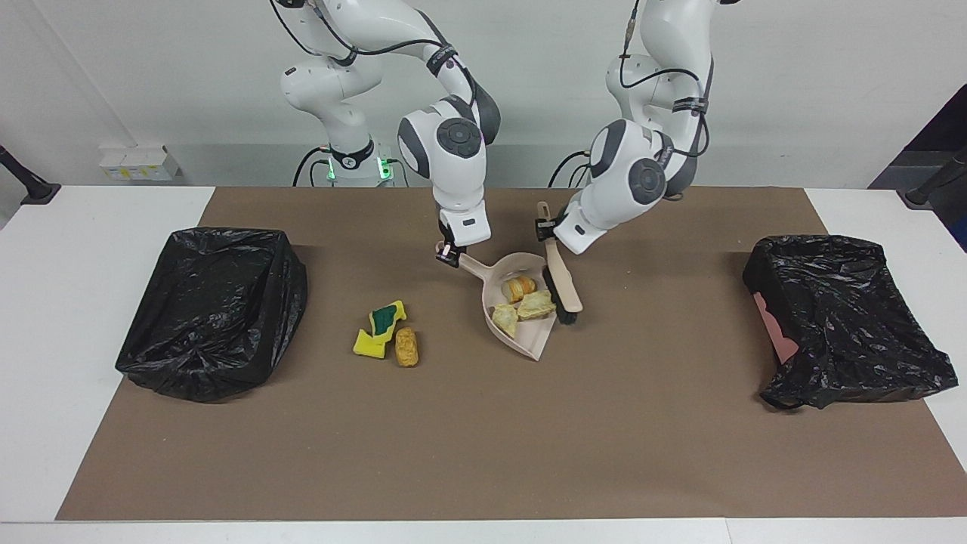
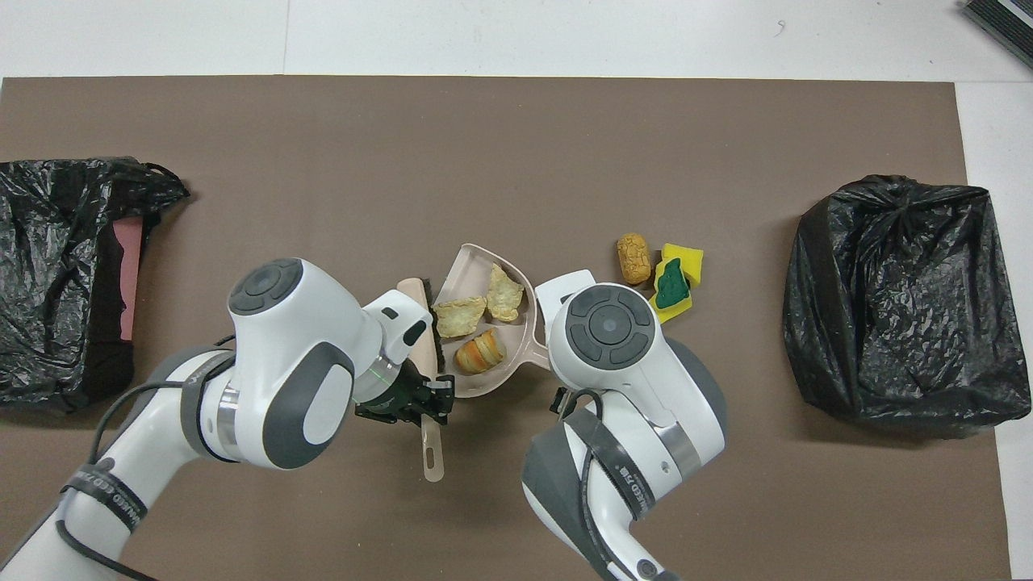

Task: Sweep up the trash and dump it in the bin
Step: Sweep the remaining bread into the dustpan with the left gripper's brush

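Three scraps in the dustpan (image 1: 536, 344).
Left tool (image 1: 545, 229) pinches the brush (image 1: 563, 283) at its mouth; right tool (image 1: 447, 255) pinches its handle.

glossy white arms (image 1: 453, 162) with grey joint caps, black cables, green base lights

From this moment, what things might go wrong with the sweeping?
1. The three bread scraps lie loose in the beige plastic dustpan; tilting it may spill them.
2. The beige brush in the left gripper stands at the pan's mouth; pushing on may shift the pan held by the right gripper.
3. The yellow sponge chunks and brown oval lump lie unswept beside the pan.
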You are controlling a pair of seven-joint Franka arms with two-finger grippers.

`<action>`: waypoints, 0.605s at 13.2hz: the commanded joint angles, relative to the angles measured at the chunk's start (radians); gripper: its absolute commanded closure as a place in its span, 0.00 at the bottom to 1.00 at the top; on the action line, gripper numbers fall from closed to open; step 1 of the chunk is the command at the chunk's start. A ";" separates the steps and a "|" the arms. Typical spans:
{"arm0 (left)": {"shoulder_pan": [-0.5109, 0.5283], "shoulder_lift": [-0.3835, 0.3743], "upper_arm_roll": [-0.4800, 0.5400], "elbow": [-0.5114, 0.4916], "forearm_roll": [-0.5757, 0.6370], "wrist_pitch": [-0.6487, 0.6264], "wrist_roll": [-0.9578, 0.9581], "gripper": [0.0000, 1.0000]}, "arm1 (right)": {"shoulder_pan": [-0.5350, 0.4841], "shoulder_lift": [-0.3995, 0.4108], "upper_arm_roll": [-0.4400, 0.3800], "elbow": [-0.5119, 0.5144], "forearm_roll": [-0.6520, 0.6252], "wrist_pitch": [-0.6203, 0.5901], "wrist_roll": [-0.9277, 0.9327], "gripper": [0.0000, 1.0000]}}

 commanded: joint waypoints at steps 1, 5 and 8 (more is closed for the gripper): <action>0.074 -0.006 -0.004 0.056 0.135 -0.070 -0.026 1.00 | -0.011 -0.005 0.003 0.011 0.019 -0.010 0.015 1.00; 0.097 0.006 -0.004 0.108 0.215 -0.179 -0.025 1.00 | -0.030 -0.036 0.000 0.024 0.019 -0.036 0.015 1.00; 0.040 -0.016 -0.010 0.059 0.213 -0.158 -0.071 1.00 | -0.083 -0.096 -0.004 0.027 0.018 -0.036 -0.005 1.00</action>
